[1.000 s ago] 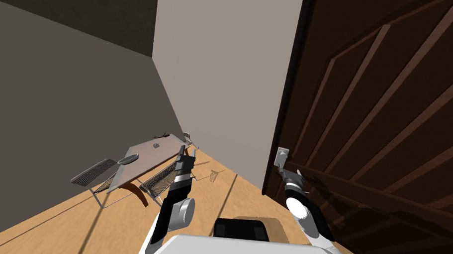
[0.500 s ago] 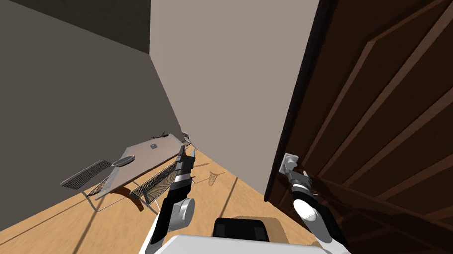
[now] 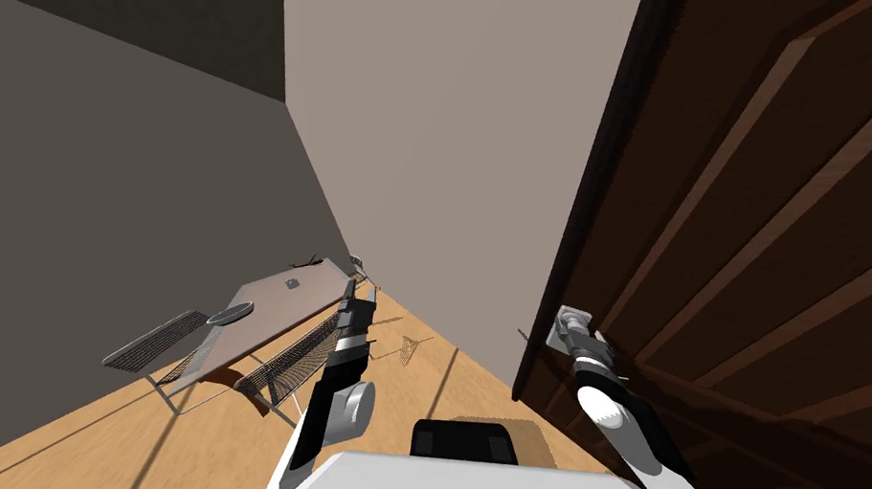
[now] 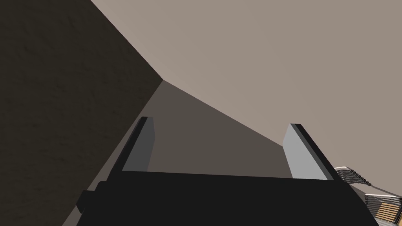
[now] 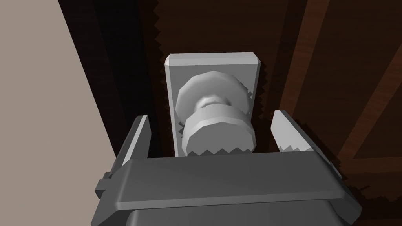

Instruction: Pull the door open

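Dark brown panelled door [image 3: 785, 184], grey knob [image 5: 218, 133]

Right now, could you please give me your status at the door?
Right gripper open, astride the grey knob, not touching. Left gripper open, idle. Dark brown door close on my right. Table off left, apart from it.

Before you, the door [image 3: 785, 184] shows dark brown wood, its grain streaked and low in sheen. Its knob [image 5: 220, 131] and backplate [image 5: 212, 64] look plain matt grey and faceted, their material unclear. The floor [image 3: 105, 481] is pale wood planking. The wall [image 3: 456, 139] beside the door reads smooth, matt beige. The chairs [image 3: 148, 341] show dark woven mesh, and the tabletop [image 3: 285, 303] is smooth grey.
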You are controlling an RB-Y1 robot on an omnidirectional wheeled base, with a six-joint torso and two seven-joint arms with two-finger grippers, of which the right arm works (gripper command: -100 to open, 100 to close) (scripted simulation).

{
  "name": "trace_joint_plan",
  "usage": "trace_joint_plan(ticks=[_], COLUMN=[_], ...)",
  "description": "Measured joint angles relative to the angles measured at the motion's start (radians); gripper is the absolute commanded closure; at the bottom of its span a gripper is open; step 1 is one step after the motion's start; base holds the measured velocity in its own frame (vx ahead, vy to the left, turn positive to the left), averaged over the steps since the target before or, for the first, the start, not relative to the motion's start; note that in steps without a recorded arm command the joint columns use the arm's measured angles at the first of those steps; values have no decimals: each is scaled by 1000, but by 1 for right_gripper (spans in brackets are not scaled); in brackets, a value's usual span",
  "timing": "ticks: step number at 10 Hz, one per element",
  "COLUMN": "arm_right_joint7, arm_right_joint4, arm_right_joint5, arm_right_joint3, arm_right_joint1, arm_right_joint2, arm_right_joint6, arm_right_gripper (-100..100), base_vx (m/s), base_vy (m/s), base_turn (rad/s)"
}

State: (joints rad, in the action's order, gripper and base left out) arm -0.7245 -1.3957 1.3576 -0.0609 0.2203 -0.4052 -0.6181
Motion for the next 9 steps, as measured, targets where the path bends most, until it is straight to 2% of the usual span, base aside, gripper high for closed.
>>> trace_joint_plan(ticks=[5, 9], arm_right_joint7=[3, -17], arm_right_joint4=[1, -5], arm_right_joint5=[-1, -11], arm_right_joint3=[-2, -20], arm_right_joint1=[1, -1], arm_right_joint2=[1, -14], arm_right_joint6=[0, 6], arm_right_gripper=[100, 100], base_vx=[-11, -186], base_vy=[0, -5], base_turn=[2, 89])
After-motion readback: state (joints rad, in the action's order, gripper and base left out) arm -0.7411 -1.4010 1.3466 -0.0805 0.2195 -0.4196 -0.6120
